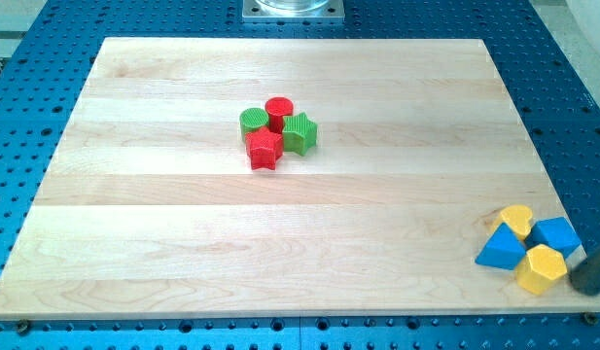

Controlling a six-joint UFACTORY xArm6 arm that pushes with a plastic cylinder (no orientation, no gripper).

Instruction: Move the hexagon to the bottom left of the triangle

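The yellow hexagon (543,268) lies near the board's bottom right corner. It touches the blue triangle (501,248) on its upper left. A blue block (556,236) sits just above the hexagon, and a yellow heart (516,220) sits above the triangle. My rod enters from the view's right edge as a dark blurred shape. My tip (581,284) is just right of the hexagon, close to it or touching it.
A second cluster sits at the board's upper middle: a green cylinder (253,122), a red cylinder (279,111), a green star (300,133) and a red star (264,149). The wooden board (280,243) lies on a blue perforated table.
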